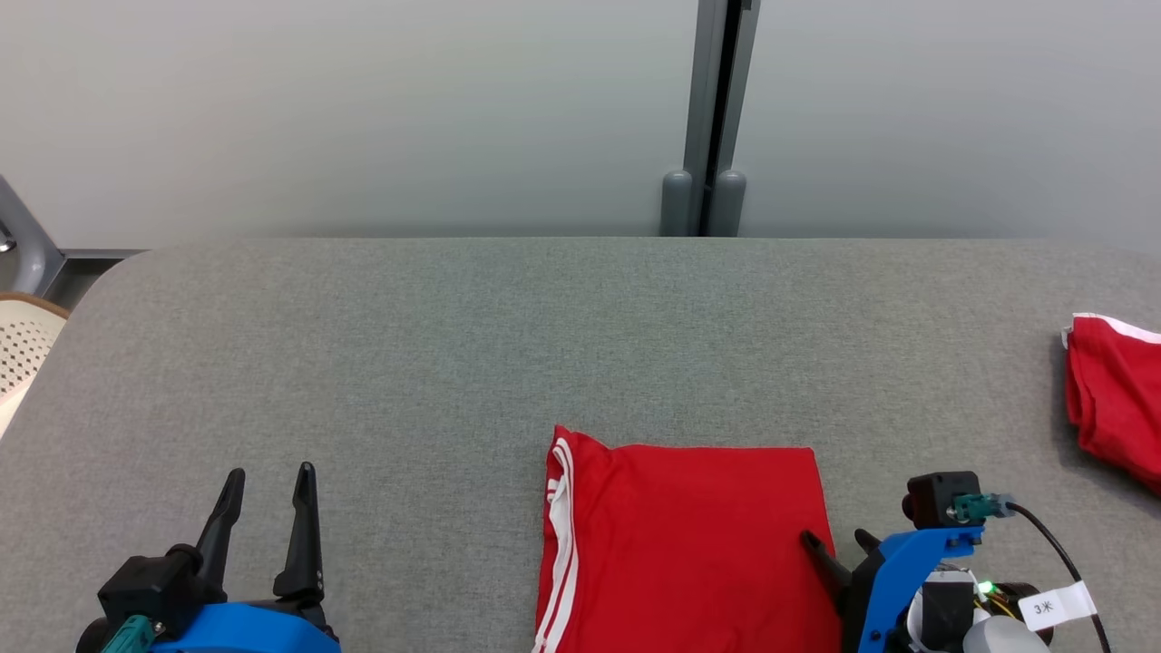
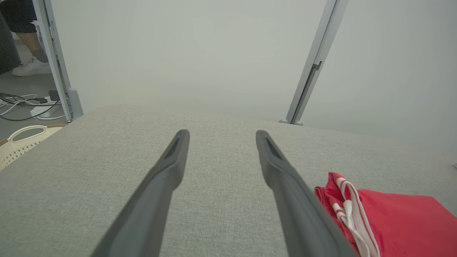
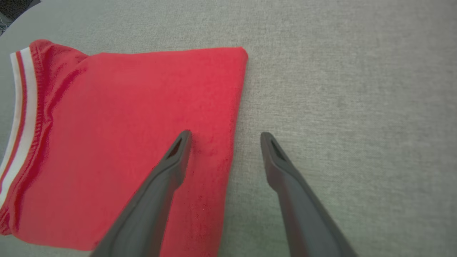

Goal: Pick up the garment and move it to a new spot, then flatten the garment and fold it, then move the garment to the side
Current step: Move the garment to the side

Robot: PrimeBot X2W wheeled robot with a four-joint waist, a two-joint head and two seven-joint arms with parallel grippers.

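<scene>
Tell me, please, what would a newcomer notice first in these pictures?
The folded red garment with white stripes, near the front edge of the grey table, catches the eye first. The open right pincer straddles its right edge, while the open left pincer is over bare table at the left. A second red garment lies at the far right.
</scene>
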